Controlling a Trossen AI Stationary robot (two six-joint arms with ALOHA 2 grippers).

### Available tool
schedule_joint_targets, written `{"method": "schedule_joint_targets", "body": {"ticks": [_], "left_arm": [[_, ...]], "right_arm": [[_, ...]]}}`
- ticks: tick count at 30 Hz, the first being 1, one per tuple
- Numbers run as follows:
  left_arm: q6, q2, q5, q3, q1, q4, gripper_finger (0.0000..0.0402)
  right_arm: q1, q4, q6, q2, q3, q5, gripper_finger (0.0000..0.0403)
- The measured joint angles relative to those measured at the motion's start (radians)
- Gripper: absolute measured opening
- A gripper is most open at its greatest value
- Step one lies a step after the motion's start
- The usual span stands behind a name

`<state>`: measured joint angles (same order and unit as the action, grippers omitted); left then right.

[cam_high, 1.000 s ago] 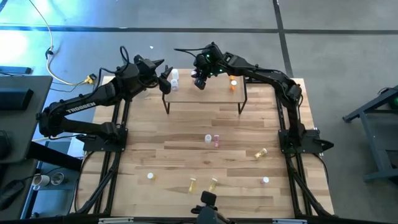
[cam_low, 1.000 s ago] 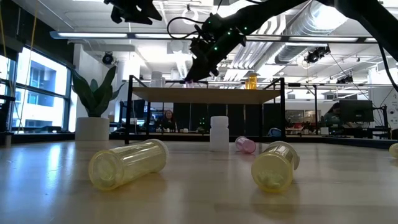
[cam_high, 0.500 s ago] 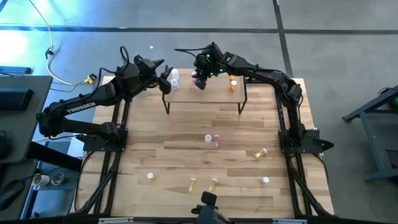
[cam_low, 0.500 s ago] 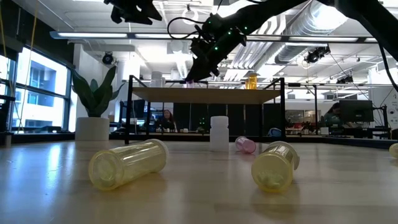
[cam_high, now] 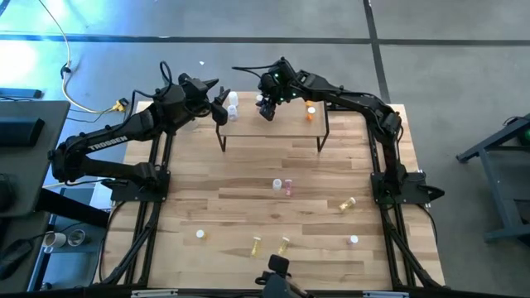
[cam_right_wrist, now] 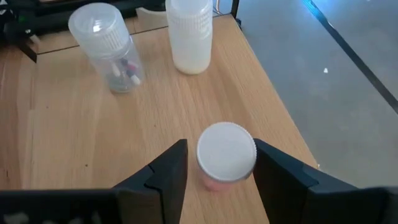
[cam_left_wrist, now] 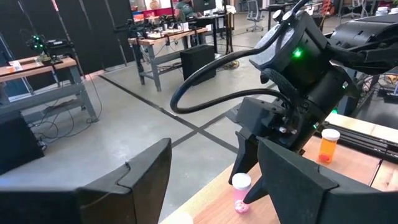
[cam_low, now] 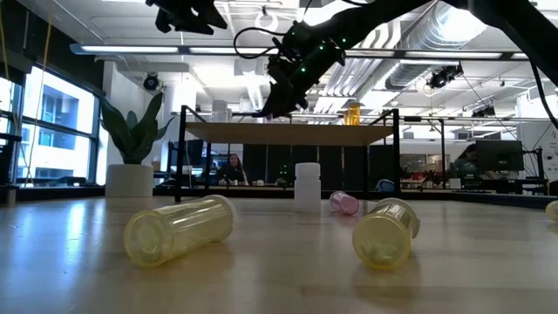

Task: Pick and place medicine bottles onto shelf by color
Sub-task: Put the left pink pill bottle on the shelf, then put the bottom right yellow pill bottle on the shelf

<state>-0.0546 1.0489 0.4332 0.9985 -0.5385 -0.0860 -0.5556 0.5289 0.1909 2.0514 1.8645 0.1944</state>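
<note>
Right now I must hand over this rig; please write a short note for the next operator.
Right pincer: open, fingers either side of a pink bottle standing on the shelf, apparently just released.
Left pincer: open, empty, waiting by the shelf's left end.
Done: two white bottles at the shelf's left end, the pink one beside them, an orange bottle near its right end.
Left: bottles still on the table: a white and a pink one mid-table, yellow and white ones nearer the front.

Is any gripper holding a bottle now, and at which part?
No. The right gripper is open around the pink bottle standing on the shelf; the left gripper is empty.
</note>
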Motion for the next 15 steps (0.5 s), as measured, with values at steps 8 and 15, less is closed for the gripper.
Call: {"method": "schedule_joint_targets", "body": {"ticks": [8,15], "left_arm": [[-0.001,0.0,0.0,0.0,0.0,-0.002,0.0227],[-0.001,0.0,0.002,0.0,0.0,-0.036,0.0227]], "right_arm": [[0.0,-0.002,-0.009,-0.005,0.0,0.001,0.0165],[0.0,0.006,-0.008,-0.035,0.0,-0.001,0.0165]]}}
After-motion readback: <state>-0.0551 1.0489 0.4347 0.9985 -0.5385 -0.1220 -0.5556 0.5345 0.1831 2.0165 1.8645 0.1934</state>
